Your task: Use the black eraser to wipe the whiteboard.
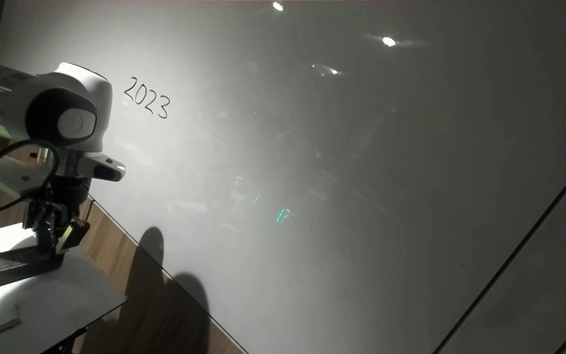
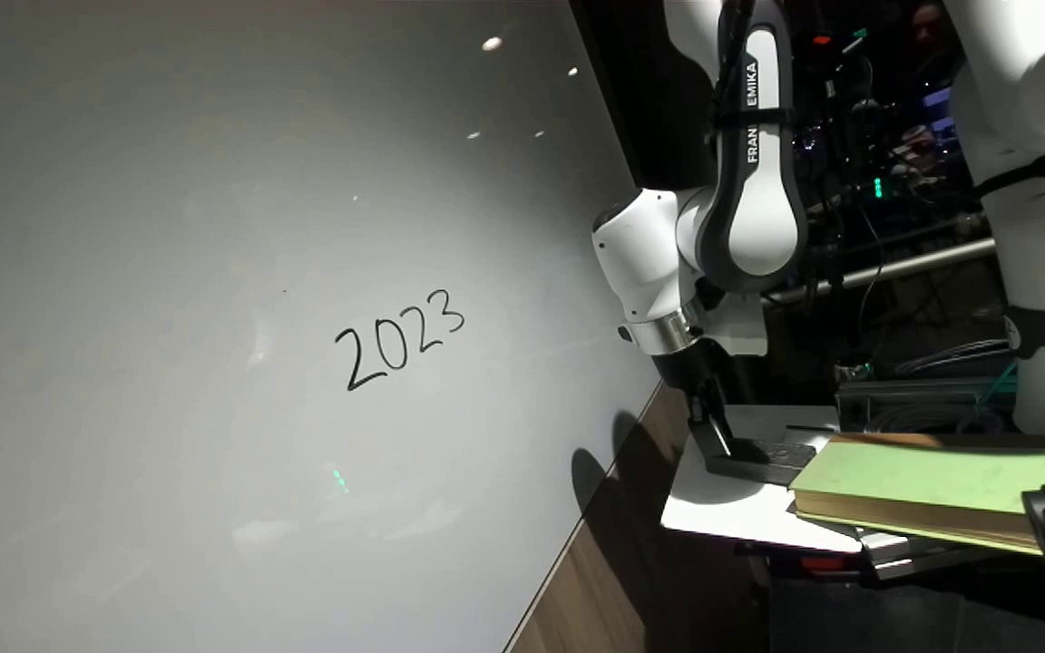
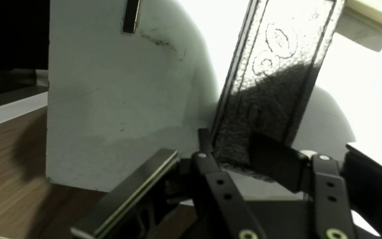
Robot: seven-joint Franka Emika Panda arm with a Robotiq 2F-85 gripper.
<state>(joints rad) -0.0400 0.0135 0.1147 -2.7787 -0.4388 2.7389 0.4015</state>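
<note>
A Sound Hold Comes First

The glossy whiteboard [image 2: 169,227] fills the left of an exterior view, a handwritten "2023" [image 2: 403,345] just left of centre, unwiped. To the right, my tool [image 3: 229,142] points down over the white surface [image 2: 740,512]; the wrist view sets one jaw just beside the left edge of the black eraser [image 3: 272,86], the other hiding part of its right. Clenched on it or merely around it, I cannot tell. In the exterior view the eraser lies right of centre, far end beside a green book [image 2: 935,485]. Securing it looks like the step in hand: I'd seat its end squarely and close firmly, since a skewed hold may twist under wiping pressure, then lift clear of the book.
</note>
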